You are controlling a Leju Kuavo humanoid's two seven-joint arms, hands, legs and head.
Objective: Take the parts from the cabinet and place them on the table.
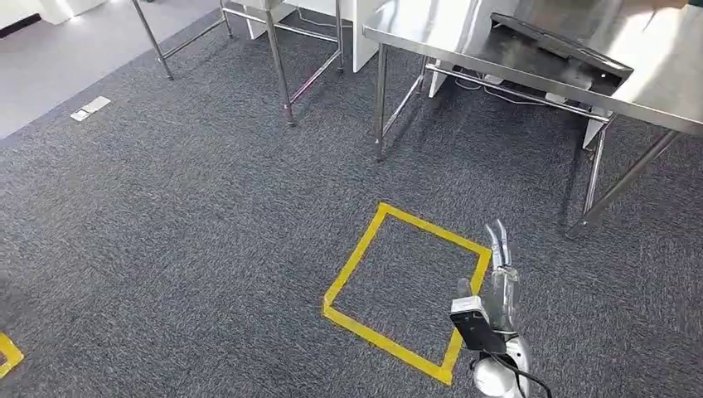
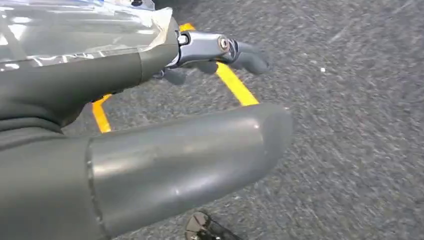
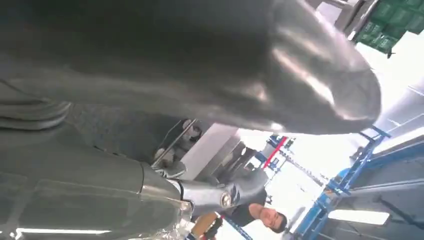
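left robot hand point(image 2: 150, 100) holds nothing | right robot hand point(image 1: 497, 286) raised

No legible txt, labels, brands, nos. or signs anywhere: carpet w/ yellow tape, steel tables, hands, clear plastic cover, bkgd shelving — nothing readable on any.

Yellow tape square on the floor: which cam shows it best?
Head view: the whole yellow tape square lies on the carpet, the right hand at one corner. Left wrist view catches short strips behind the left hand. In the right wrist view I can't find it.
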